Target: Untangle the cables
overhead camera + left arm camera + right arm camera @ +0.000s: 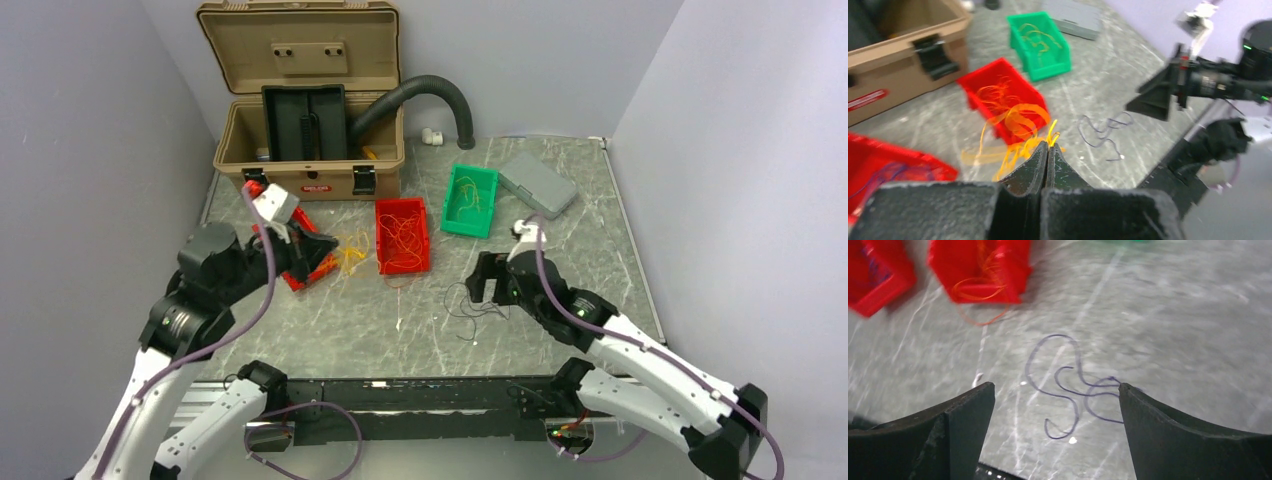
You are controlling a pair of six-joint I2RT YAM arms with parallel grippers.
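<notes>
2 red bins (380, 240) (316, 271), 1 green bin (449, 200), 1 gray box (538, 184), 1 tan case (290, 175).

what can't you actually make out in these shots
- Left wrist view: motion blur smears the thin yellow wires at the shut left fingers; a pinch is unclear.
- Top view: the left arm covers most of the leftmost red plastic bin.
- Top view: the dark purple wire is too thin to trace.
- Right wrist view: the top edge cuts off the other red plastic bin.
</notes>
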